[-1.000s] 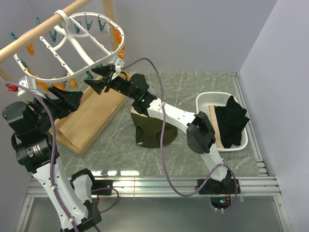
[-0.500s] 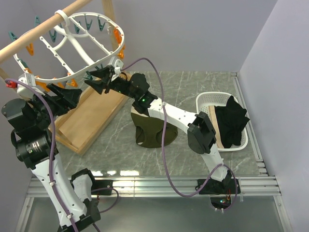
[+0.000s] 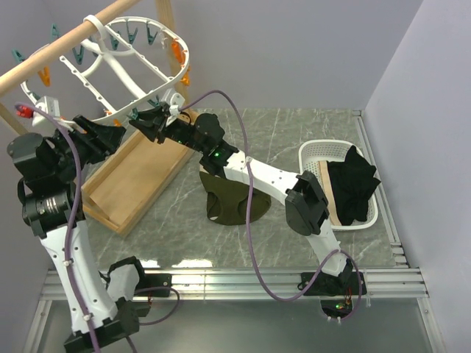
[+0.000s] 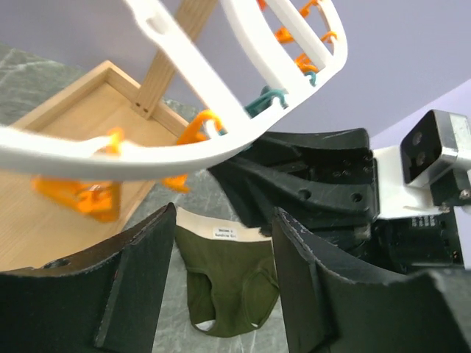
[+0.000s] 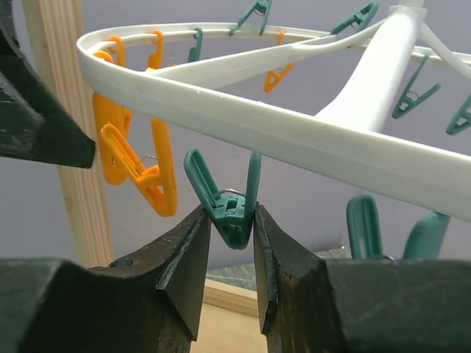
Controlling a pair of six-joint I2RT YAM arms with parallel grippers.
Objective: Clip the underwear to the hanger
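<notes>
reaching for a pin while the underwear lies far off on the desk

both hands are up at the near rim of the hanger (image 5: pixel 243 132), which hangs tilted above the far left of the desk (image 3: pixel 316 125). the right hand (image 5: pixel 230 215) has its fingers pressed onto the lower, jaw end of a teal clothespin (image 5: pixel 224 197) dangling from that rim, pinching it from below. the left hand (image 4: pixel 223 220) sits just to its left, fingers spread with nothing between them and the white rim crossing just above.

the underwear (image 3: pixel 229 202) is in neither hand. it lies flat on the desk, well below and to the right of both hands, partly under the right arm. its long axis runs far to near, with the pale-lined waistband at the far end, toward the hanger, and the narrow end toward the desk's near edge.

in my judgement, the right hand is the nearer one seen from overhead, but it is busy on the pin. the free left hand is therefore the likelier one to go down, and the waistband edge is the natural place to take hold.
</notes>
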